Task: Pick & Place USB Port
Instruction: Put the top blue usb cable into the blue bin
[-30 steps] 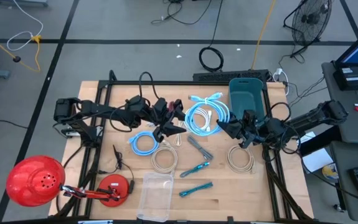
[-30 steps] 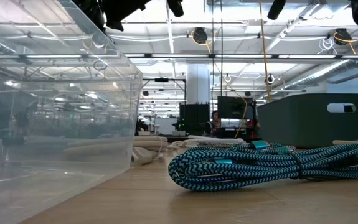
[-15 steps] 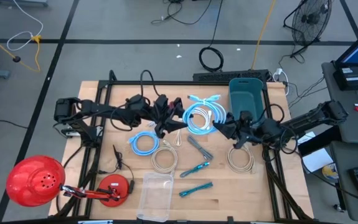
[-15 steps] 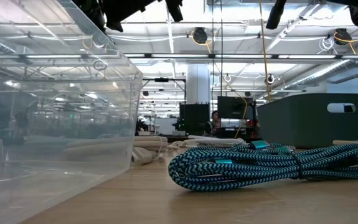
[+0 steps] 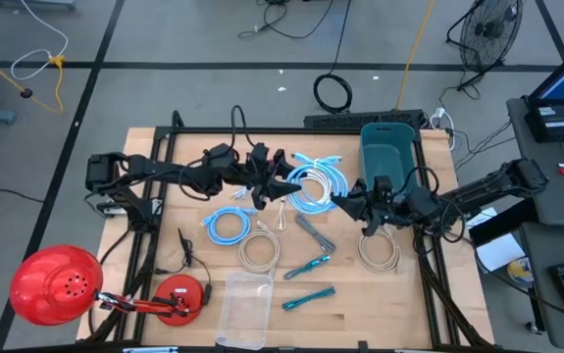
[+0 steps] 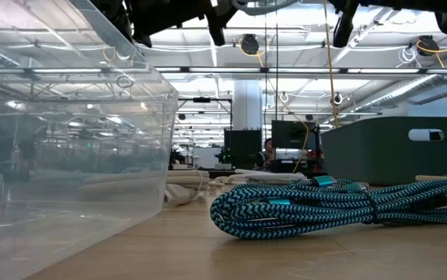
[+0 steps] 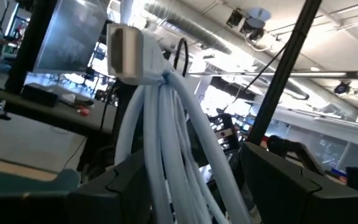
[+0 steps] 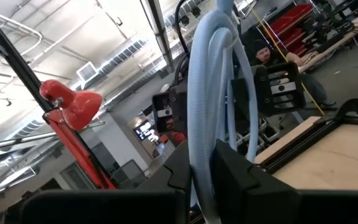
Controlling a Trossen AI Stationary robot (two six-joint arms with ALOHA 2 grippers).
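A pale blue USB cable coil (image 5: 313, 182) hangs in the air between both grippers, above the table's far middle. Its white plug (image 7: 126, 53) shows in the left wrist view. My left gripper (image 5: 280, 186) is part open around the coil's left side and my right gripper (image 5: 348, 204) is shut on its right side. In the low view only the coil's lowest loop (image 6: 266, 5) and the dark fingers show, at the picture's top. A dark teal bin (image 5: 389, 149) stands at the far right. My left gripper has several strands of the coil (image 7: 166, 155) between its two open fingers, a little below the white plug, coming level from the table's left. The coil is lifted clear of the table. My right gripper pinches the bundled loops (image 8: 205, 118) on the coil's right side between its two fingers (image 8: 235, 171), coming level from the table's right. The loops stand up past the fingers and are clear of the table.
On the table lie a second blue coil (image 5: 227, 226), two beige coils (image 5: 259, 251) (image 5: 380, 251), two teal braided cables (image 5: 309, 265) (image 5: 308, 297), a grey bundled cable and a clear box (image 5: 245, 304). A red lamp (image 5: 56, 284) stands at the near left.
My right gripper has stayed about in place, holding the coil's right side. My left gripper has shifted slightly toward the far edge. The coil has moved left a little and stays lifted between both grippers.
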